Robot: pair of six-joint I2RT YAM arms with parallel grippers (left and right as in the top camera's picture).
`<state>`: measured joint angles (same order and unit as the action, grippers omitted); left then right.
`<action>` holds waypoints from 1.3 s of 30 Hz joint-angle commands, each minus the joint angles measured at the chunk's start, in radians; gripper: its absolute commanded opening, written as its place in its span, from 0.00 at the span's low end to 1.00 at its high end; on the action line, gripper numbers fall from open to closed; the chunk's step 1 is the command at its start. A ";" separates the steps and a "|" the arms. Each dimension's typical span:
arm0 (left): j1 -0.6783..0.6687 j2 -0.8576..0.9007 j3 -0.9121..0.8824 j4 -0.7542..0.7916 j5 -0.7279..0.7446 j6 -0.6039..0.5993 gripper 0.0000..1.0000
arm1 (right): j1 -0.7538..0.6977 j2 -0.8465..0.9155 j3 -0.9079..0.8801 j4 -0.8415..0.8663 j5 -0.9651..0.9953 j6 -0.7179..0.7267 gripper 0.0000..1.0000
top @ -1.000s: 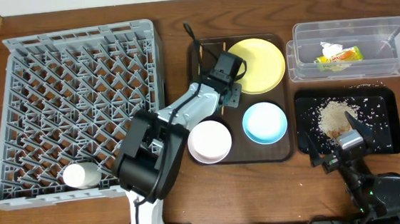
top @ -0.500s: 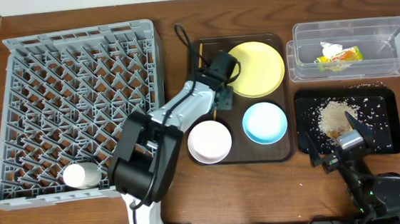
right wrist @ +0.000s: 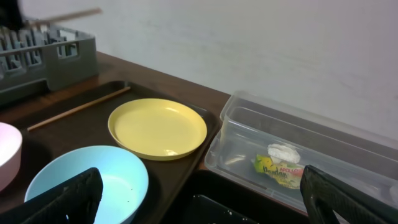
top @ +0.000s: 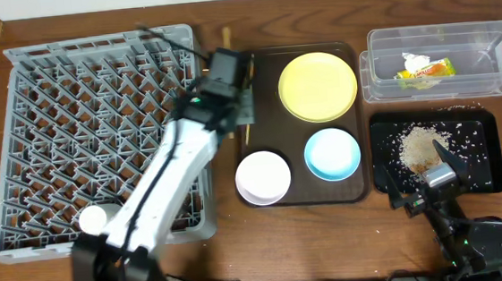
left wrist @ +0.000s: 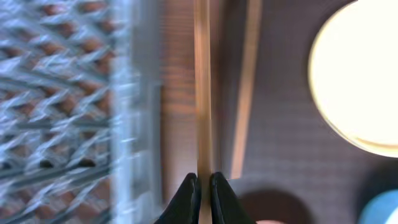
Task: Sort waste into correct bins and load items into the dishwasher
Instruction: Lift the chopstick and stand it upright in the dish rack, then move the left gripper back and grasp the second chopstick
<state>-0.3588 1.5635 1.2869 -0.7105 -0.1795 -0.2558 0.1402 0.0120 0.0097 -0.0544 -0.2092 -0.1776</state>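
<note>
Wooden chopstick (left wrist: 202, 93) pinched tight in L gripper (left wrist: 202, 188), axis runs straight ahead of fingers; rack (left wrist: 68, 106) just left.

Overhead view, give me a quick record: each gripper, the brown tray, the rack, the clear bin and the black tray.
left gripper: shut on a chopstick, between rack and brown tray
right gripper: open, holding nothing, at the black tray
brown tray: yellow plate, blue bowl, pink bowl, second chopstick
dish rack: one white cup in the near-left corner
clear bin: one food wrapper
black tray: scattered grains
</note>
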 commanded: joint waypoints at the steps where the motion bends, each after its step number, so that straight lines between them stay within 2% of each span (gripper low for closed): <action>1: 0.069 -0.008 -0.001 -0.066 -0.085 0.058 0.08 | -0.015 -0.005 -0.004 0.002 -0.005 -0.011 0.99; 8: 0.198 0.033 -0.026 -0.151 -0.121 0.110 0.08 | -0.015 -0.005 -0.004 0.002 -0.005 -0.011 0.99; 14: 0.214 0.050 -0.026 -0.149 -0.076 0.218 0.08 | -0.015 -0.005 -0.004 0.002 -0.005 -0.011 0.99; 17: 0.214 0.062 -0.027 -0.157 -0.017 0.222 0.08 | -0.015 -0.005 -0.004 0.002 -0.005 -0.011 0.99; 24: 0.213 0.095 -0.027 -0.175 -0.014 0.198 0.08 | -0.015 -0.005 -0.004 0.002 -0.005 -0.011 0.99; 25: 0.213 0.095 -0.027 -0.175 -0.014 0.198 0.10 | -0.015 -0.005 -0.004 0.002 -0.005 -0.011 0.99; 27: 0.213 0.092 -0.025 -0.182 -0.014 0.198 0.39 | -0.015 -0.005 -0.004 0.002 -0.005 -0.011 0.99; 29: 0.211 0.082 -0.009 -0.211 -0.014 0.165 0.49 | -0.015 -0.005 -0.004 0.002 -0.005 -0.011 0.99; 31: 0.208 0.066 0.021 -0.243 0.024 0.124 0.50 | -0.015 -0.005 -0.004 0.002 -0.005 -0.011 0.99; 36: 0.174 0.011 0.047 -0.198 0.300 0.116 0.49 | -0.015 -0.005 -0.004 0.001 -0.005 -0.011 0.99; 39: 0.116 0.014 0.045 -0.121 0.315 0.117 0.44 | -0.015 -0.005 -0.004 0.002 -0.005 -0.011 0.99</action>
<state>-0.1871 1.6009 1.2991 -0.8753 0.0204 -0.1246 0.1402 0.0120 0.0097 -0.0544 -0.2092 -0.1776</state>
